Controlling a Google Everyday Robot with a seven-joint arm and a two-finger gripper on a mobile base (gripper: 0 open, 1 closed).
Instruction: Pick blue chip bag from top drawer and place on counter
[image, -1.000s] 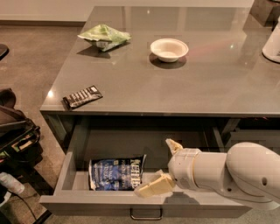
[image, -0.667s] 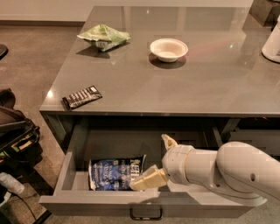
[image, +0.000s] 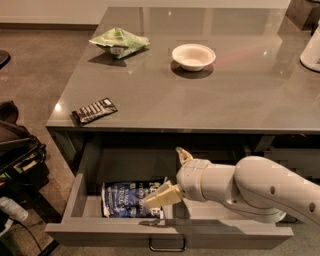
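The top drawer (image: 100, 233) is pulled open below the counter (image: 235, 100). The blue chip bag (image: 127, 199) lies flat in the drawer's left part, dark blue with white lettering. My gripper (image: 170, 175) reaches into the drawer from the right on a white arm. It is open: one beige finger points up toward the counter's underside and the lower finger (image: 160, 196) lies over the bag's right end. The bag's right edge is hidden behind that finger.
On the counter are a light green bag (image: 119, 41), a white bowl (image: 193, 56), a black-and-white striped bar wrapper (image: 94, 110) near the front left edge, and a white object (image: 312, 50) at far right. Dark bags (image: 17, 150) sit on the floor left of the drawer.
My gripper has moved left inside the drawer; its lower finger now overlaps the bag's right end. The bag has not moved.
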